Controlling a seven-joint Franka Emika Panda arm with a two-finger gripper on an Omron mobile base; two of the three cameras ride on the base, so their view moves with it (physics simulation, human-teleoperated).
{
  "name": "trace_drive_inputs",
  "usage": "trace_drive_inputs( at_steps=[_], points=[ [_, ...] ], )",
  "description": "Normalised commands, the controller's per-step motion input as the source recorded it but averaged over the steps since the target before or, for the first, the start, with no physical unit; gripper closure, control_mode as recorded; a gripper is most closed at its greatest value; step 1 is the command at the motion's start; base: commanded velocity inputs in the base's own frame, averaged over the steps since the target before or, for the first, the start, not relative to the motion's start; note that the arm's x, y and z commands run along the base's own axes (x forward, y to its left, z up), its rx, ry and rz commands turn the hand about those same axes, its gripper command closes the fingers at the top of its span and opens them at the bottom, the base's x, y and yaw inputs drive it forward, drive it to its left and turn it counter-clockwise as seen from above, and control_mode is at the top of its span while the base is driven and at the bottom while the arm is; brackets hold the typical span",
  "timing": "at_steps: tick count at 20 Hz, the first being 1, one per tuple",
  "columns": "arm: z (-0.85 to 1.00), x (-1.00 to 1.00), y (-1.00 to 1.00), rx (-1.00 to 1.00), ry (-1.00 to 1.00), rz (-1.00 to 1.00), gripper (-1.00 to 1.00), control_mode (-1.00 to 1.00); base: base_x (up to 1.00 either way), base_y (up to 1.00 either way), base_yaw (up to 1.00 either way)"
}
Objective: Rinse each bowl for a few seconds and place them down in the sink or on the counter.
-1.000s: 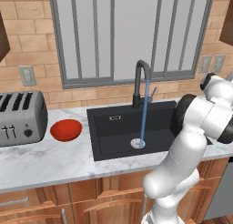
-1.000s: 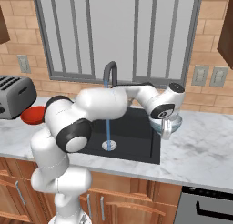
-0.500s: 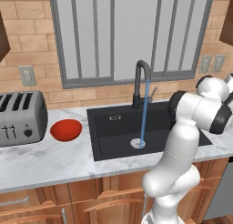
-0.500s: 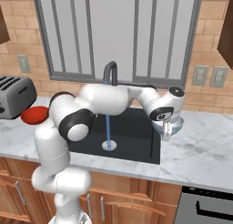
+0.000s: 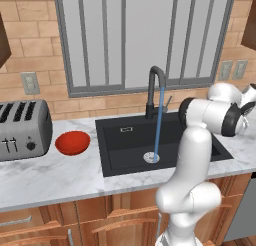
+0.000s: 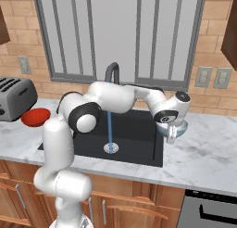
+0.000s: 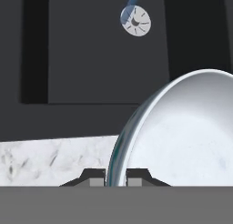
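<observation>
My gripper (image 6: 171, 138) is shut on the rim of the pale blue-white bowl (image 6: 181, 126), held just past the right edge of the black sink (image 6: 134, 129), above the marble counter (image 6: 203, 153). In the hand view the bowl (image 7: 186, 132) is upright, its rim pinched in the gripper (image 7: 116, 181), with the sink (image 7: 91, 50) and its silver drain (image 7: 135, 19) beyond. The red bowl (image 5: 72, 142) rests on the counter (image 5: 50, 175) left of the sink (image 5: 125, 140). It also peeks out behind my arm as the red bowl (image 6: 36, 117).
Water runs from the dark arched faucet (image 5: 155, 85) straight down onto the drain (image 5: 151, 157). A silver toaster (image 5: 22, 130) stands at the far left of the counter. Brick wall and window lie behind. Bare marble stretches right of the sink.
The arm's elbow has shifted slightly toward the sink's middle. The hand with the pale bowl has stayed near the sink's right edge, dropping slightly.
</observation>
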Motion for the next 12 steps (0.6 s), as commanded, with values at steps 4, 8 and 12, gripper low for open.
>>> trace_drive_inputs(
  at_steps=[4,8,12],
  points=[
    [-0.2,0.25,-0.21,0.06,0.01,0.0,1.0,-1.0,0.0,0.0,0.0],
    [-0.21,0.22,-0.21,0.04,0.0,0.0,1.0,-1.0,0.0,0.0,0.0],
    [-0.23,0.22,-0.19,0.04,0.0,0.0,1.0,-1.0,0.0,0.0,0.0]
  ],
)
